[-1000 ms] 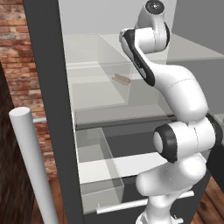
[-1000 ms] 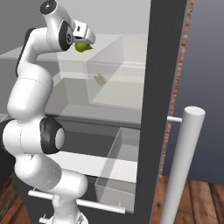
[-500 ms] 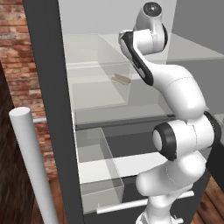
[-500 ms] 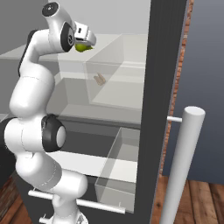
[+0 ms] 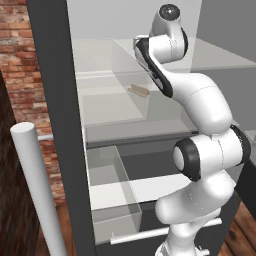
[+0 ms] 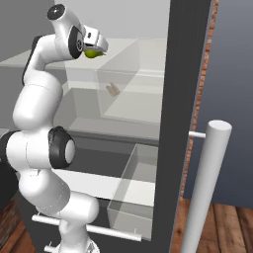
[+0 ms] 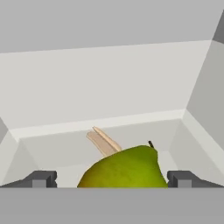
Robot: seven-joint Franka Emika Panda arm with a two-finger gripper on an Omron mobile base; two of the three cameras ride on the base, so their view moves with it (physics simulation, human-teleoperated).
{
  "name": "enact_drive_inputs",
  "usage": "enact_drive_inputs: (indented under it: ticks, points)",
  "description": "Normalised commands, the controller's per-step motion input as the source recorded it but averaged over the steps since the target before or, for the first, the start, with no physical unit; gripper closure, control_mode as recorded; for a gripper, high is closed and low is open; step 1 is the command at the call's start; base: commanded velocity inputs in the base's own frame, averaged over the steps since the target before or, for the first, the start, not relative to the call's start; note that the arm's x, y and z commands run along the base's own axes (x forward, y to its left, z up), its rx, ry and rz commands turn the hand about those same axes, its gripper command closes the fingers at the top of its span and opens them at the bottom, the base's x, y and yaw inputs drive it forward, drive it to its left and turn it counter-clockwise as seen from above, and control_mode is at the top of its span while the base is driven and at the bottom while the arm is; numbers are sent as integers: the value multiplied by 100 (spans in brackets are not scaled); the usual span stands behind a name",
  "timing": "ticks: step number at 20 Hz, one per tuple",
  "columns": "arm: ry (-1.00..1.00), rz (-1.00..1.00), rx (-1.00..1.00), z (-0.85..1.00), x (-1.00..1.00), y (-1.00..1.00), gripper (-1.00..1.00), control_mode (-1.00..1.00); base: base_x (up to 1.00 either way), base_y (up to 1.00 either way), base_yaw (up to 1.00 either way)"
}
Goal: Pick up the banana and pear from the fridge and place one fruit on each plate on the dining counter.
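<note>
1. Fridge door handle (image 5: 37, 190): we record a long pale vertical bar at the near left in the left base view, and at the near right (image 6: 205, 188) in the right base view.
2. Fridge (image 5: 60, 125): tall, dark grey frame, door open, white interior; we see clear glass shelves above and a clear bin (image 5: 112, 200) lower down on the left, with a silver drawer bar (image 5: 165, 230) near the bottom.
3. Tan food item (image 5: 138, 91): a small flat pale-brown piece lying on the upper glass shelf, toward the far side; in the hand view it (image 7: 103, 141) sits just behind the pear.
4. Pear (image 6: 92, 53): yellow-green, with a short dark stem at its top, raised at the upper shelf level inside the fridge; in the hand view it (image 7: 124, 168) lies between the two finger tips.
5. Gripper (image 6: 95, 48): we find it reaching into the upper fridge compartment at the end of the white arm (image 6: 37, 99); its jaws stand open around the pear, one dark tip at each side of the fruit.
</note>
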Motion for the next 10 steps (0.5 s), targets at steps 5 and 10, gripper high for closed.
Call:
enact_drive_inputs:
  ticks: [5,10]
  points:
    - [2,-5,0,-33,20,2,-100,-100,0,0,0]
    - [7,-8,-2,-50,18,0,100,-100,0,0,0]
